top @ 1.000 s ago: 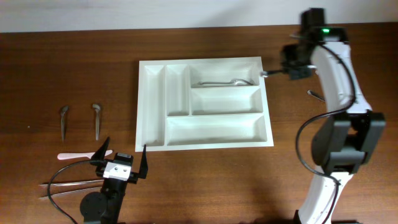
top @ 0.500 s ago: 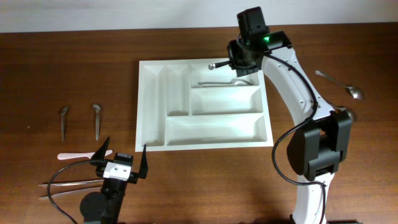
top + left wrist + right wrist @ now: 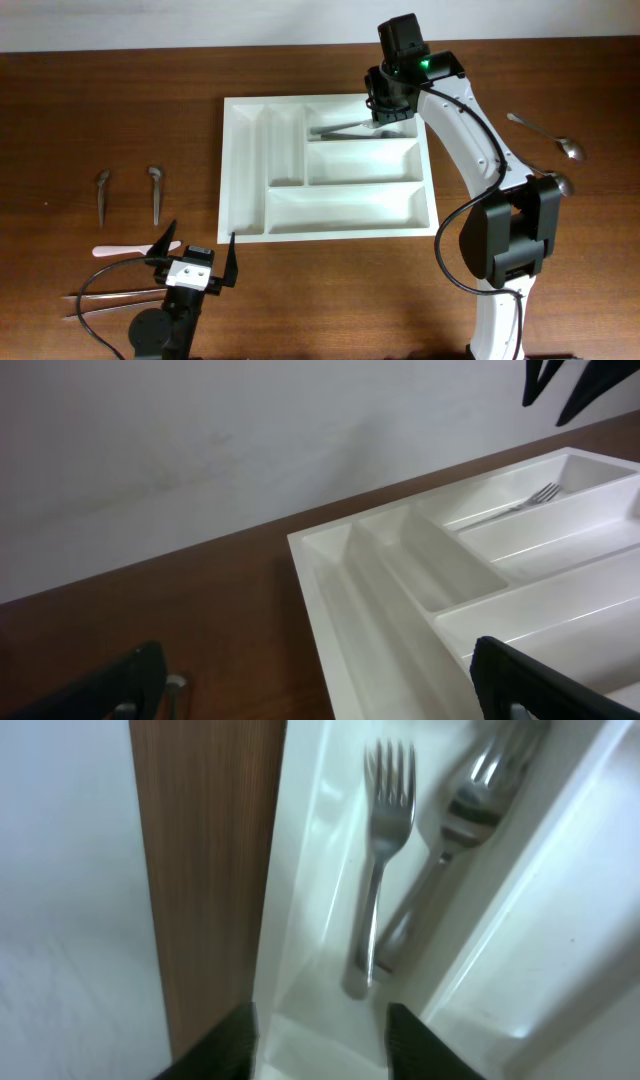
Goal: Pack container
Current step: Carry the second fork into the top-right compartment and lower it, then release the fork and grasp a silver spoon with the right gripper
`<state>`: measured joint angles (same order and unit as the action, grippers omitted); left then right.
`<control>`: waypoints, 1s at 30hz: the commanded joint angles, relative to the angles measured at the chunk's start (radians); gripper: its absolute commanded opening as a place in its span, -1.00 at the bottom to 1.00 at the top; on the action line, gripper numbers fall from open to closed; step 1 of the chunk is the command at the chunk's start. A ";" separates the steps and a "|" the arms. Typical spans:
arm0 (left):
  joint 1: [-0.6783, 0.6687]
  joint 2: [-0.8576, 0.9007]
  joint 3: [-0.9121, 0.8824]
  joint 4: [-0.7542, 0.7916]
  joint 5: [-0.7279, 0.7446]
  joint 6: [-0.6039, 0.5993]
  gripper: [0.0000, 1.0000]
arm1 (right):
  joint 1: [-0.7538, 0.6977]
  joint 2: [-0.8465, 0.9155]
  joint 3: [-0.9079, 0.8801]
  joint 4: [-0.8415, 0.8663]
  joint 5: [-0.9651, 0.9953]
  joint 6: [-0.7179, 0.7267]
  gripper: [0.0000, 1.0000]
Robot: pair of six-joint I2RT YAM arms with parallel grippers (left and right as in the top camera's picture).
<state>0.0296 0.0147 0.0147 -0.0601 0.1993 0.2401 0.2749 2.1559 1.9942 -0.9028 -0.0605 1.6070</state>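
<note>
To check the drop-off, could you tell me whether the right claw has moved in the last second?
Yes. The right claw moved left, from beside the container's right edge to above its top compartment.

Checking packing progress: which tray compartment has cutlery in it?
The long compartment nearest the wall: two forks lie in it; the other four show nothing.

Wooden table (image 3: 80, 100), dark brown. Left side: two short metal utensils (image 3: 102, 195) lying parallel, apart; pale pink handle (image 3: 125, 250) near them. Right side: two metal spoons (image 3: 545, 135), lying diagonally
</note>
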 commanded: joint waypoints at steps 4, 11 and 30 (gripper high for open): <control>0.006 -0.004 -0.006 0.000 0.014 0.009 0.98 | -0.080 0.011 0.019 -0.003 0.054 -0.153 0.42; 0.006 -0.004 -0.006 0.000 0.014 0.009 0.98 | -0.348 -0.001 0.020 -0.199 0.030 -0.239 0.98; 0.006 -0.004 -0.006 0.000 0.014 0.009 0.98 | -0.677 0.067 0.003 -0.281 0.100 -0.244 0.98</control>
<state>0.0296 0.0147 0.0147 -0.0601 0.1993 0.2401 -0.4229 2.1887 1.9961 -1.1713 -0.0402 1.3540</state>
